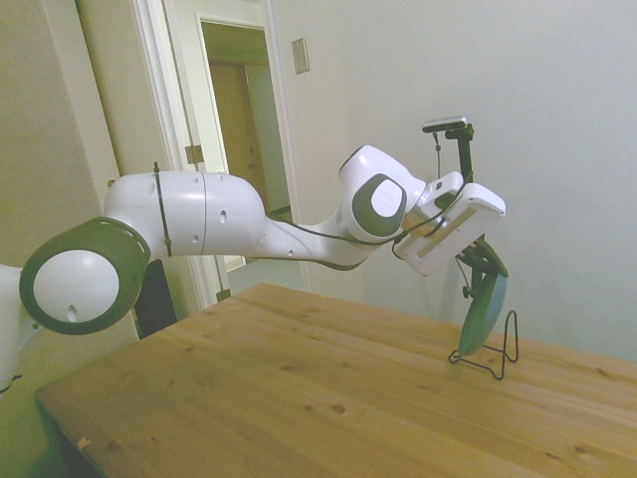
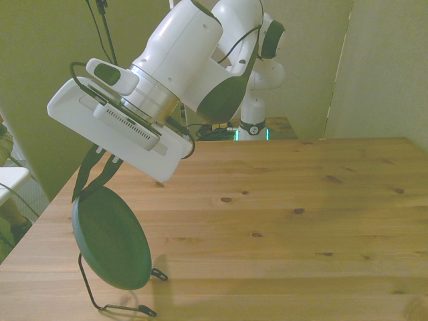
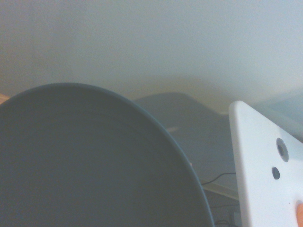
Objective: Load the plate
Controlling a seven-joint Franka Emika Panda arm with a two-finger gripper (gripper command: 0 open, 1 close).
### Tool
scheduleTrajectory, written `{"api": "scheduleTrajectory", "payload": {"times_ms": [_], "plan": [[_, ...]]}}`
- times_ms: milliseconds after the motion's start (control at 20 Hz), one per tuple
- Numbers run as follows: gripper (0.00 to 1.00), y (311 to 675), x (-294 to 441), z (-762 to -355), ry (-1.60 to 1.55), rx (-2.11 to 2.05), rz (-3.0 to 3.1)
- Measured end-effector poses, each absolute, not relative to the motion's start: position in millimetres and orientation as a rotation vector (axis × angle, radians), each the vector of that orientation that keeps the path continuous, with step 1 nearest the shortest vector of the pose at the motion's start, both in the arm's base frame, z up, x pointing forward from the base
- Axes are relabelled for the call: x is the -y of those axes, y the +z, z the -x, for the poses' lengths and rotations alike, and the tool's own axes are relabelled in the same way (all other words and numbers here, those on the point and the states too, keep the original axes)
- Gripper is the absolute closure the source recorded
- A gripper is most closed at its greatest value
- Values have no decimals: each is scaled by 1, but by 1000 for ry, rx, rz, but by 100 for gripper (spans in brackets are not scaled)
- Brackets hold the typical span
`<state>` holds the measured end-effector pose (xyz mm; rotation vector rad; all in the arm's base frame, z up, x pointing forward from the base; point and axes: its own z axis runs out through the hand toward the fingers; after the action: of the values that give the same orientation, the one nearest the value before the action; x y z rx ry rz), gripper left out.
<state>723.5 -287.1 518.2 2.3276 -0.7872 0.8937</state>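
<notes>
The plate (image 2: 110, 245) stands nearly on edge in my grip, its lower rim down inside the small wire stand (image 2: 114, 294) near the table's corner at the front view's left. From the side view the plate (image 1: 484, 311) leans slightly, its bottom edge at the stand's base and its back close to the upright wire loop (image 1: 511, 339); I cannot tell whether it already touches that loop. My gripper (image 2: 93, 179) is clamped on the plate's upper rim, the two dark fingers pinched together over it. The wrist view shows the plate's dark curved face (image 3: 90, 161) against the pale wall and a large white part at the right, nothing of the stand.

I judge this to be the seating step: the plate is being moved across into the stand and is close to resting there. The next move calls for easing it down and back until its weight sits on the wire, then letting go of the rim and lifting straight away without dragging the plate out again.

The stand is light and sits close to the table (image 2: 287, 221) edge on that side, so a sideways nudge could slide or tip it off. The wall (image 1: 557, 149) stands not far behind it. Toward the front view's right the wood lies open, and above the plate there is free air for pulling back.
</notes>
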Motion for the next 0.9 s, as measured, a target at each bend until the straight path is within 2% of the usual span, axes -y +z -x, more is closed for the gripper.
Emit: {"api": "scheduleTrajectory", "payload": {"times_ms": [900], "plan": [[100, 507, 279, -747, 911, 727, -2278]]}}
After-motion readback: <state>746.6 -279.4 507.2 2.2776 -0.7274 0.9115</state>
